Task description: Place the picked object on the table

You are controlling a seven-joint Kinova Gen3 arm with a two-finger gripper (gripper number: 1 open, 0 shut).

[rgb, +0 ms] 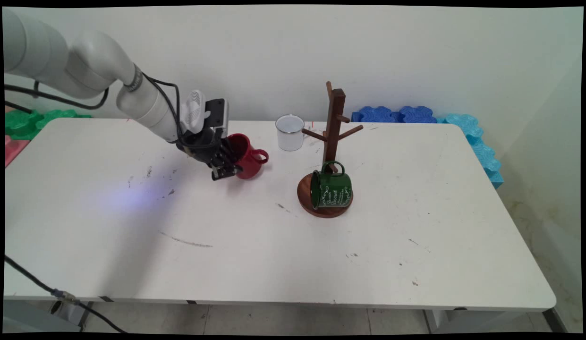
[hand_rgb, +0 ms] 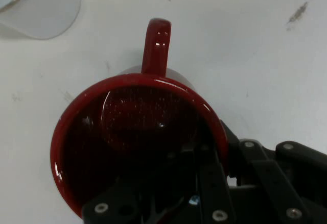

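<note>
Hand view, gripper (hand_rgb: 217,155) at the red mug (hand_rgb: 138,132): one finger reaches down inside the cup and the other lies outside its wall, so the jaws stand closed on the rim at the right, about a quarter turn from the handle (hand_rgb: 157,45); the mug's mouth faces the camera and its inside looks empty; whether its base rests fully on the table (hand_rgb: 255,40) cannot be told.

Main view: the gripper (rgb: 225,165) comes down slantwise from the upper left, with the red mug (rgb: 249,163) at its tip, handle pointing right, in the rear middle of the table (rgb: 274,255); a white mug (rgb: 290,133) stands upright near it, to the right and farther back, apart from it; the wooden mug tree (rgb: 334,127) stands farther right again, its upper pegs bare; a green mug (rgb: 331,190) hangs by its handle from a low peg, just over the tree's round base (rgb: 304,189), mouth to the left; no other mug hangs on any peg.

Open room: bare tabletop spreads wide before and left of the gripper; the strip between red mug and tree base is open; the white mug and the tree's left peg are the nearest obstacles; the rear edge, with blue foam blocks (rgb: 396,114) and green foam blocks (rgb: 23,120) beyond it, lies close behind.
</note>
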